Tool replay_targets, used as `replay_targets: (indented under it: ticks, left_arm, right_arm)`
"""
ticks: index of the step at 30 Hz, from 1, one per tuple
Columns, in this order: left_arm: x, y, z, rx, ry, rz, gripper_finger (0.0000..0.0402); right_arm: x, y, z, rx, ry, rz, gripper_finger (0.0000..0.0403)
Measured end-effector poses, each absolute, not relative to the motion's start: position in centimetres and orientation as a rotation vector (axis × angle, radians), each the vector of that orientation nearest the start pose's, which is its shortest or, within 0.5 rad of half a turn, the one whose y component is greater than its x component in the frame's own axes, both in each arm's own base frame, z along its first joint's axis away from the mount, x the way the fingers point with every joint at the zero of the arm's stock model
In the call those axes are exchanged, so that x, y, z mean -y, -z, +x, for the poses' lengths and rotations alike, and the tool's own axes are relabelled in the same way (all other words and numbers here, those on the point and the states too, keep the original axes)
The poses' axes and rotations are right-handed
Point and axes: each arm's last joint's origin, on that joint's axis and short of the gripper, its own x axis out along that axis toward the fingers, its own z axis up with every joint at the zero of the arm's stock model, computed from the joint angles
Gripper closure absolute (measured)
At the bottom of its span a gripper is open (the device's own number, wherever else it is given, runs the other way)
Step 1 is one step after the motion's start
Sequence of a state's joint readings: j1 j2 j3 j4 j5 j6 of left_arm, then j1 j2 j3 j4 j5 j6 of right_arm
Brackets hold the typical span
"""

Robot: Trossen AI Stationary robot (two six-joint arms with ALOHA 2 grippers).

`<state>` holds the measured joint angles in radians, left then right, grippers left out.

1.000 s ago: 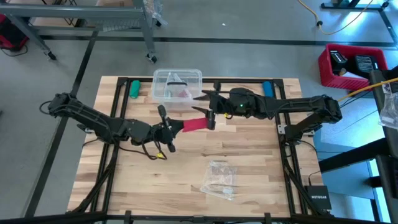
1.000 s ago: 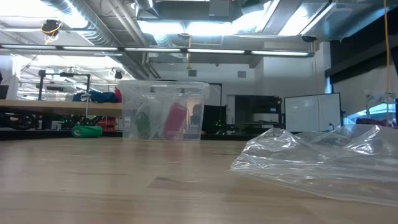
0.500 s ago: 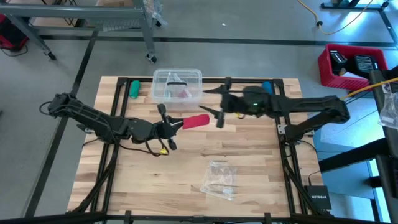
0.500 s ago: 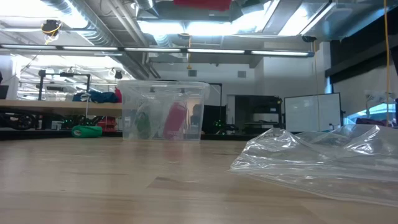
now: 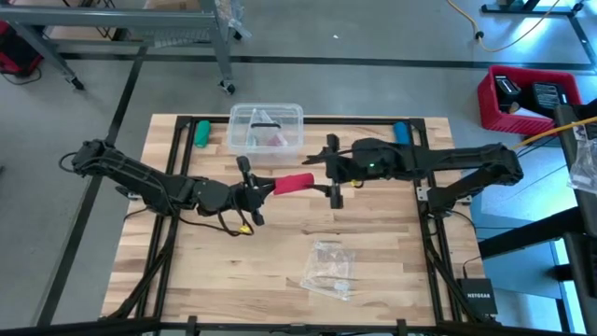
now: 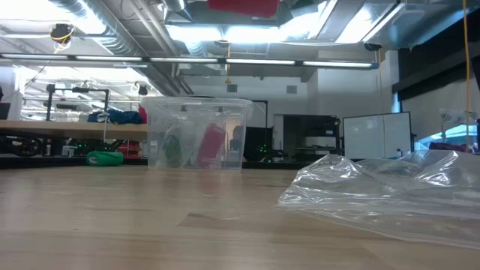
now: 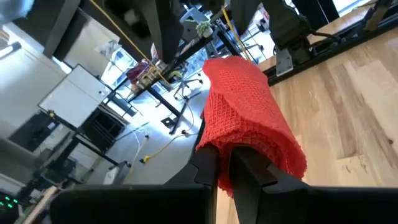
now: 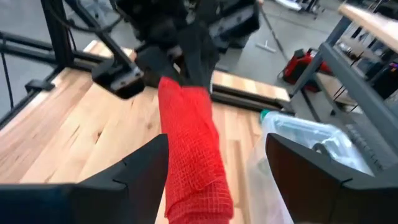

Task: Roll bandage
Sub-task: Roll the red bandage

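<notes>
one clear box (image 5: 266, 128) behind bandage (image 5: 294, 181)

The bandage (image 5: 294, 182) is red-pink with a fine woven grid texture. The table (image 5: 373, 252) is pale wood planks framed in black. Near its far edge, a clear box (image 5: 267, 128), green roll (image 5: 201, 133) and blue roll (image 5: 401, 133).

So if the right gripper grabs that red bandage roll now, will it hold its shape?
Probably not fully. The bandage is woven mesh with a loose frayed end, so it likely squashes and could unwind. Held aloft by the left gripper alone, it seems light.
</notes>
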<state>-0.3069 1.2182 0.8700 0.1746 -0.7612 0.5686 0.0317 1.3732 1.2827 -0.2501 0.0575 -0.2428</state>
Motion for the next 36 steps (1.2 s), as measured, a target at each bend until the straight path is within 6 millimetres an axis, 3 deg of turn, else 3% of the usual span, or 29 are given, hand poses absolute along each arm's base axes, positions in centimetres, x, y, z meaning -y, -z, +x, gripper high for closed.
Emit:
replay_targets:
  ticks: [4, 8, 20, 29, 36]
  left_arm:
    - [6.2, -30.9, 26.1, -0.284, -0.395, 0.68, 0.0384]
    - [6.2, -30.9, 26.1, -0.284, -0.395, 0.684, 0.0384]
    - [6.1, -30.9, 26.1, -0.284, -0.396, 0.681, 0.0384]
    - [6.1, -30.9, 26.1, -0.282, -0.399, 0.655, 0.0384]
    - [5.6, -30.7, 26.1, -0.301, -0.425, 0.612, 0.0384]
  right_arm:
    - [-0.9, -36.1, 31.6, -0.348, -0.098, -0.236, 0.0141]
    - [-0.9, -35.8, 31.9, -0.346, -0.105, -0.247, 0.0179]
    - [-0.9, -35.8, 31.9, -0.35, -0.117, -0.3, 0.0387]
    - [-0.9, -37.9, 30.1, -0.27, -0.102, -0.314, 0.0397]
    - [-2.2, -38.9, 29.0, -0.236, -0.054, -0.34, 0.0397]
